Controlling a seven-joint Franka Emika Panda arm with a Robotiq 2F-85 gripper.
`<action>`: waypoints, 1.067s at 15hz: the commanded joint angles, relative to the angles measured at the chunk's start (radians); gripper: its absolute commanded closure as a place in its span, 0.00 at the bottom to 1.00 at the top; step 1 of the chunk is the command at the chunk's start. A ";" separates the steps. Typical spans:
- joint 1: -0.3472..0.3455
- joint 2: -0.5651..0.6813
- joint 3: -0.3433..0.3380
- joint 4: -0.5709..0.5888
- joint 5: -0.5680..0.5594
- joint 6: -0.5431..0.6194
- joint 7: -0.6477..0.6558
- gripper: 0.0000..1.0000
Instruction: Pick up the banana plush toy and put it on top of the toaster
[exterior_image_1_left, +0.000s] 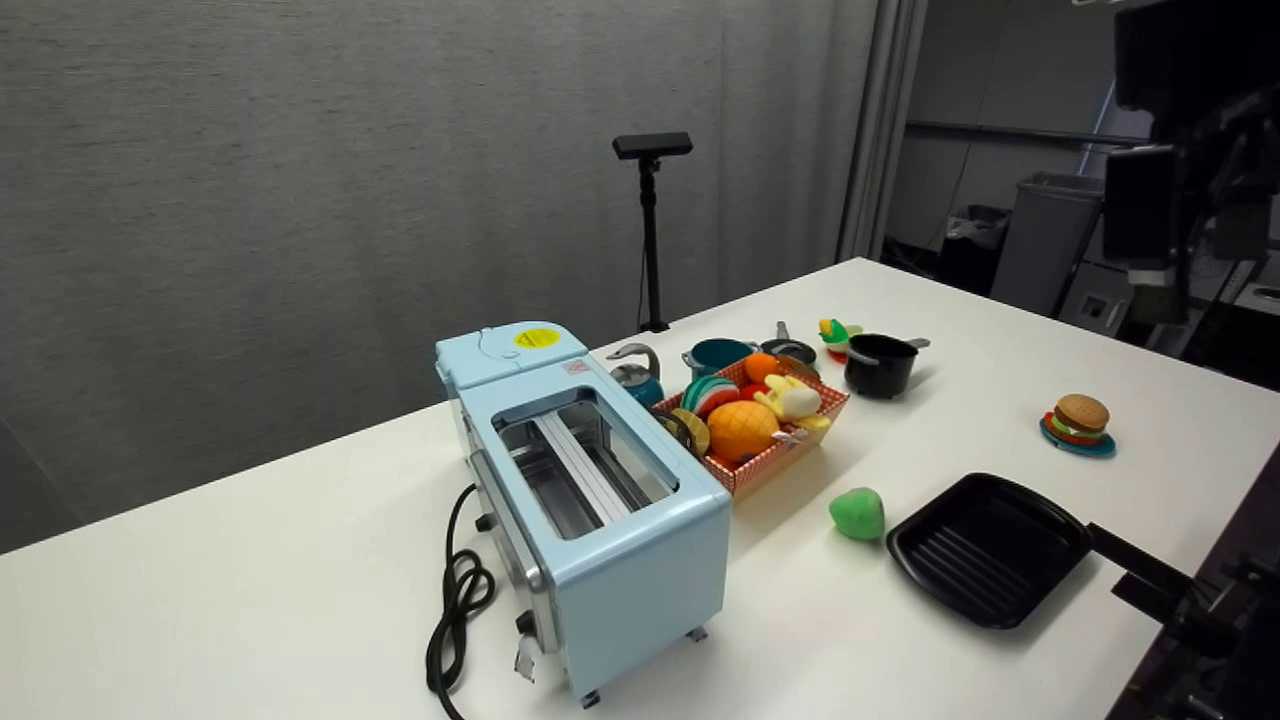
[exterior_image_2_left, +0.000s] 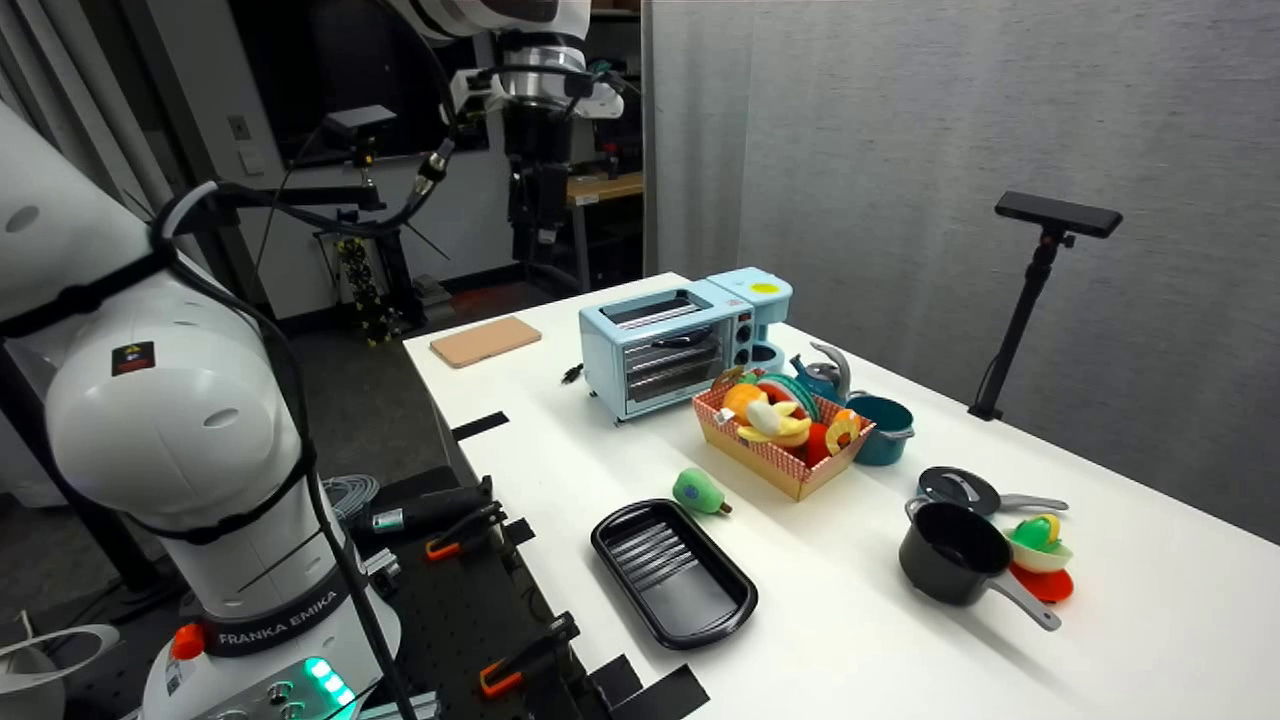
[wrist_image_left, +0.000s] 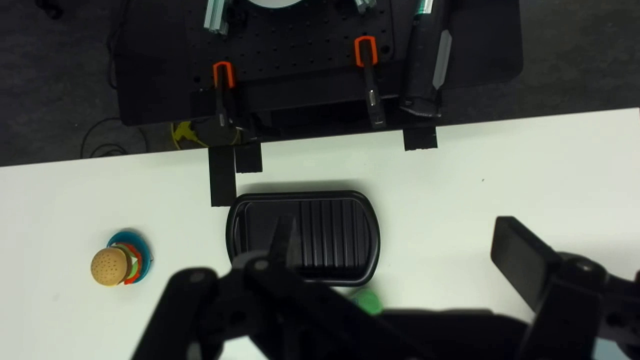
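The yellow banana plush toy (exterior_image_1_left: 787, 400) lies on top of the toy fruit in the basket; an exterior view also shows its pale peeled part and yellow peel (exterior_image_2_left: 776, 424). The pale blue toaster (exterior_image_1_left: 645, 590) stands beside the basket with its top opening facing up; it also shows in an exterior view (exterior_image_2_left: 606, 368). My gripper (wrist_image_left: 402, 245) is open and empty, its fingers wide apart. It hangs high above the table, away from the banana, and shows dark in both exterior views (exterior_image_1_left: 1155, 285) (exterior_image_2_left: 537, 235). The banana is out of view in the wrist view.
The red-checked basket (exterior_image_2_left: 745, 455) holds several toy fruits. A green toy (exterior_image_1_left: 858, 514) and a black grill pan (exterior_image_1_left: 990, 550) lie in front of it. A black pot (exterior_image_2_left: 955, 555), teal pot (exterior_image_2_left: 880, 430), kettle (exterior_image_2_left: 822, 375) and toy burger (exterior_image_1_left: 1080, 420) stand around. A black cord (exterior_image_1_left: 455, 610) lies beside the toaster.
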 joint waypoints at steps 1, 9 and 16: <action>-0.003 0.043 -0.033 0.021 -0.042 0.041 -0.003 0.00; -0.024 0.145 -0.106 0.048 -0.139 0.165 -0.037 0.00; -0.027 0.283 -0.156 0.144 -0.233 0.226 -0.114 0.00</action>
